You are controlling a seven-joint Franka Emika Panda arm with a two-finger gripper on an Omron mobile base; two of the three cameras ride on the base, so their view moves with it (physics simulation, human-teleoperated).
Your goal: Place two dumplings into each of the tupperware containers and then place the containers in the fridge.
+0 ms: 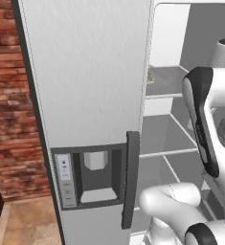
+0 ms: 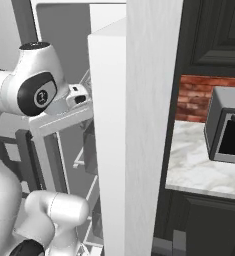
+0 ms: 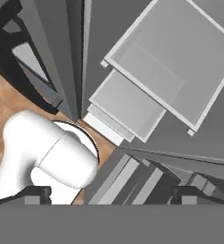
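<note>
So the fridge was standing open, its door with the dark handle and the dispenser panel taking up the 9 o'clock half of the left base view. Behind it at 3 o'clock you could see the grey shelves, with something small sitting on the upper one, too tiny to tell what. The arm was reaching into that compartment. In the hand view the end effector was spread wide with nothing between its tips, looking down at the stacked shelves and a bit of wood floor at 9 o'clock. The right base view had the bench with a microwave at 3 o'clock.
</note>
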